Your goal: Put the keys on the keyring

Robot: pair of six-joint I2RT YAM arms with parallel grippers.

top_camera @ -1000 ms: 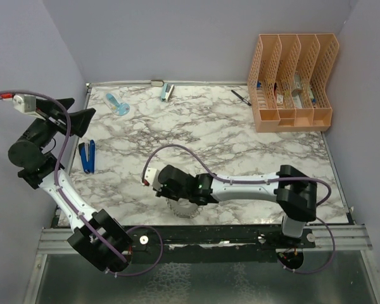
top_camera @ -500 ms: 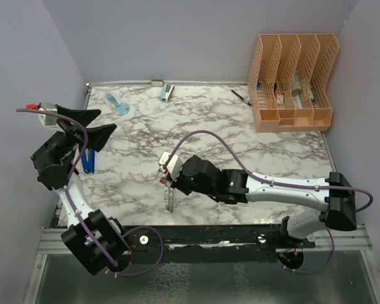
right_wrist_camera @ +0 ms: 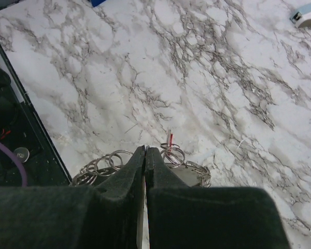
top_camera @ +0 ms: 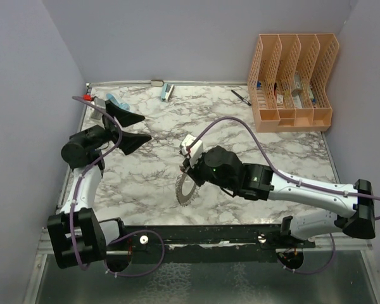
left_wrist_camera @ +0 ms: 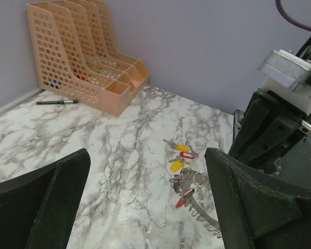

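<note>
- From above: the right gripper hangs over the middle of the bench, towards its near edge. It is clenched on the rim of the keyring, which tilts up on edge below it. The left gripper hovers released and wide open over the left side, aimed at the ring. A file rack and a pen sit side by side in the far right corner.
- Left wrist: the keys lie on the marble straight ahead between the spread fingers. Yellow and red tags are strung in a line running away from the camera, clear of the ring's toothed rim. The right arm's wrist looms just beside them, likely the one obstacle to a left-hand pick.
- Right wrist: the shut fingertips cover most of the ring. Small split rings and a red tag peek out just beyond them. Of the two grippers, only the left is free to reach for the keys.
</note>
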